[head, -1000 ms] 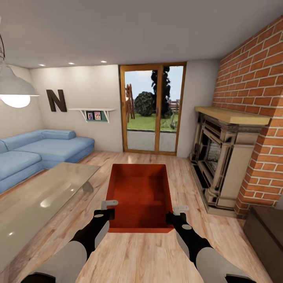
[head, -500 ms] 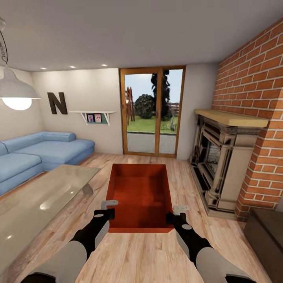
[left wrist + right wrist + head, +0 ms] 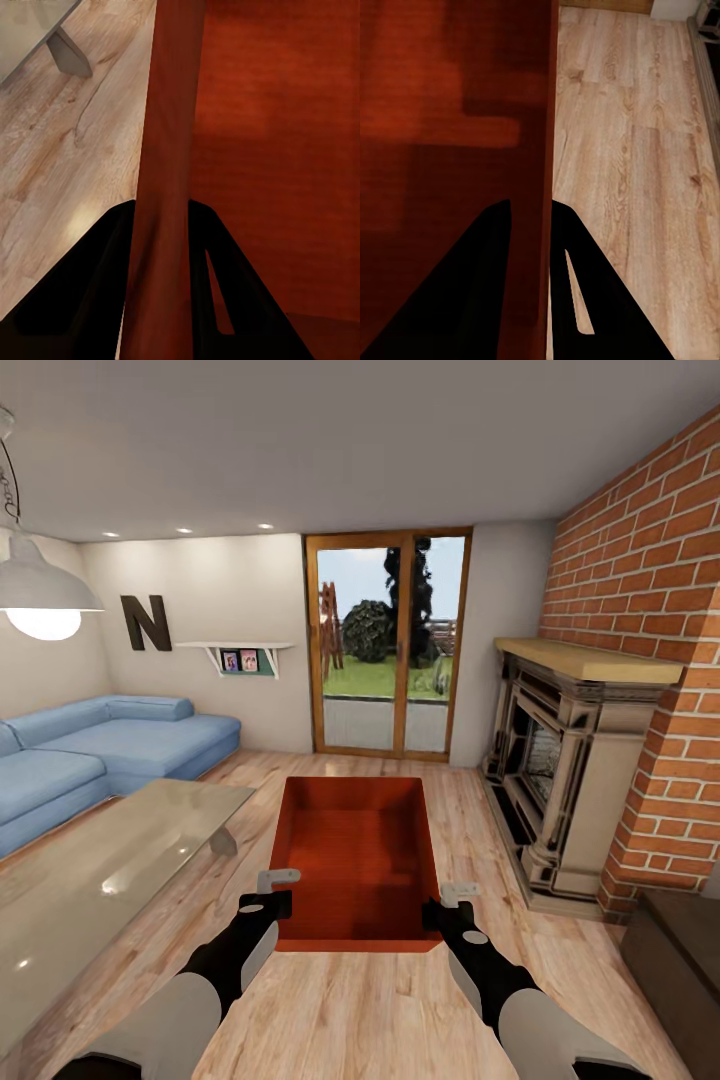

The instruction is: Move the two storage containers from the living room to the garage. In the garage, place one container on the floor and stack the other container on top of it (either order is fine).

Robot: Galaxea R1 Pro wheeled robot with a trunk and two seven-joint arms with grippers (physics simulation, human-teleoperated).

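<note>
I stand in the living room, on its light wood planks. An orange-red open-top storage container hangs above the planks in front of me, held by both arms. My left gripper is shut on its left wall near the near corner, and that wall runs between the dark fingers. On the opposite wall my right gripper is shut, the wall pinched between its fingers. The garage is out of view.
A glass table stands close on the left, with a blue sofa behind it. A brick fireplace and a dark low unit line the right. Glazed wooden doors close the far wall.
The room shifted slightly in the head view a second ago, so the camera moved. The container and both grippers hold the same grip and place.
</note>
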